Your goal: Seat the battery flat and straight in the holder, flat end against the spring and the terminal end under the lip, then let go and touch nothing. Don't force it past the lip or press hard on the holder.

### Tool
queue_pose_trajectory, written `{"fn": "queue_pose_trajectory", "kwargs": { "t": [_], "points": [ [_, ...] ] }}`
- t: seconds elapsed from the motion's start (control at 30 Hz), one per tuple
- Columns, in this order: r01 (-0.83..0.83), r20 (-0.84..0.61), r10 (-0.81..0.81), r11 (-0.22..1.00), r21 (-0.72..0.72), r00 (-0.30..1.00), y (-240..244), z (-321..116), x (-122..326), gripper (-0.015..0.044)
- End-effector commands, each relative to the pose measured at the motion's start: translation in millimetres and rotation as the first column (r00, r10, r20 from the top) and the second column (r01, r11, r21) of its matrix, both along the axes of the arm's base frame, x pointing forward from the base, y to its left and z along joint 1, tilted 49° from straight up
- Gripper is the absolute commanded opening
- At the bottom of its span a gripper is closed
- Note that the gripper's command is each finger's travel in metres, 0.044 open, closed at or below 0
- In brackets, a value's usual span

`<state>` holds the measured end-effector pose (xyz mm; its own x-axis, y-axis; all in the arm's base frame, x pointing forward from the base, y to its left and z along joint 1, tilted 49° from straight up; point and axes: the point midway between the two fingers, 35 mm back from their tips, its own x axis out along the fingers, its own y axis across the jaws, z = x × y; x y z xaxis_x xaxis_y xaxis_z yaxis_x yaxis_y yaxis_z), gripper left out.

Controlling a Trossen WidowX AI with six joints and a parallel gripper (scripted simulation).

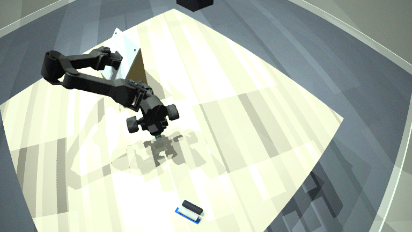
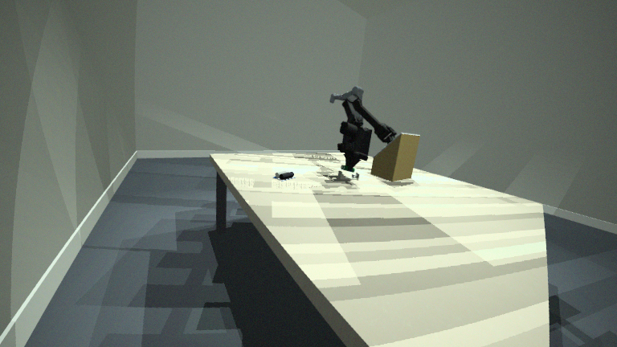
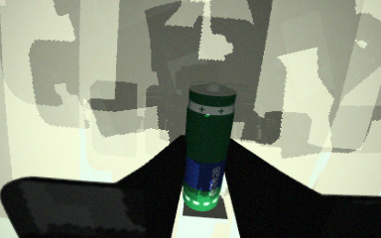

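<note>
My gripper (image 1: 157, 134) (image 2: 348, 166) (image 3: 204, 143) is shut on the green and blue battery (image 1: 157, 136) (image 2: 348, 169) (image 3: 210, 134). In the wrist view the terminal end points up the picture and the flat end down, between the dark fingers. In the exterior view the battery is above the table, with green showing on both sides of the fingertips. The small grey holder (image 2: 355, 176) is just below it on the table. The arm hides the holder in the top view. In the wrist view a dark patch shows below the flat end; I cannot tell whether it is holder. Spring and lip are not clear.
A blue-edged piece with a black cylinder (image 1: 192, 207) (image 2: 286, 175) and a white cylinder (image 1: 188, 213) lies well away from the gripper. The wedge-shaped stand (image 1: 139, 66) (image 2: 402, 157) is behind the gripper, beside the arm. Patchy shadows cross the table (image 1: 243, 162) (image 2: 432, 252).
</note>
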<state>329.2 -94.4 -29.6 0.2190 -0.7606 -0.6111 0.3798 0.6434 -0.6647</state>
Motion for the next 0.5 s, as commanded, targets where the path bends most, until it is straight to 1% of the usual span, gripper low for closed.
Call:
{"fn": "queue_pose_trajectory", "kwargs": {
  "t": [0.0, 0.47],
  "points": [
    [-0.032, 0.025, 0.033, 0.999, -0.019, 0.999, -4.2, 1.4, -1.6, 0.0076],
    [-0.07, 0.055, 0.072, 0.997, -0.032, 0.996, -7.8, -3.8, -1.4, 0.0076]
  ]
}}
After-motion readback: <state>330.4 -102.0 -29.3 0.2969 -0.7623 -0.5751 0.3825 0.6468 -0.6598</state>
